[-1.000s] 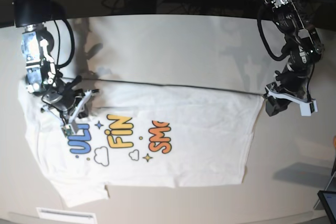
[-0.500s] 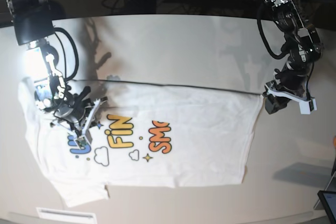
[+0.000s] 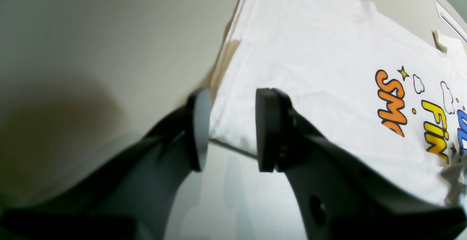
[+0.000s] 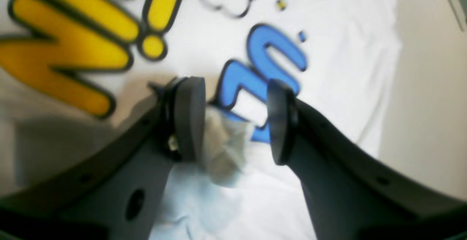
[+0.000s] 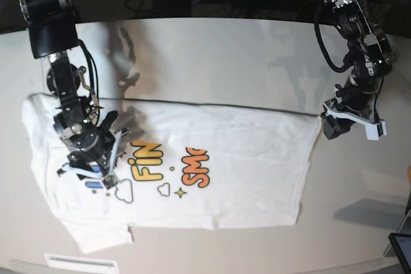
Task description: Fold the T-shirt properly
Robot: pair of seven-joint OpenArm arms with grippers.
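slippage is the worry: the right gripper (image 4: 233, 121) stands spread above the blue lettering with a tuft of cloth loose between its jaws, so the folded layer may slump or crease, while the left gripper (image 3: 230, 130), jaws apart well above the shirt's corner, could drag that edge askew. the t-shirt (image 5: 212, 158) lies flat on the table (image 5: 225, 49), white, print up, top edge folded straight.

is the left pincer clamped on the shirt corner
No, in the left wrist view the left pincer stands open, the T-shirt corner lying well below its pads untouched.
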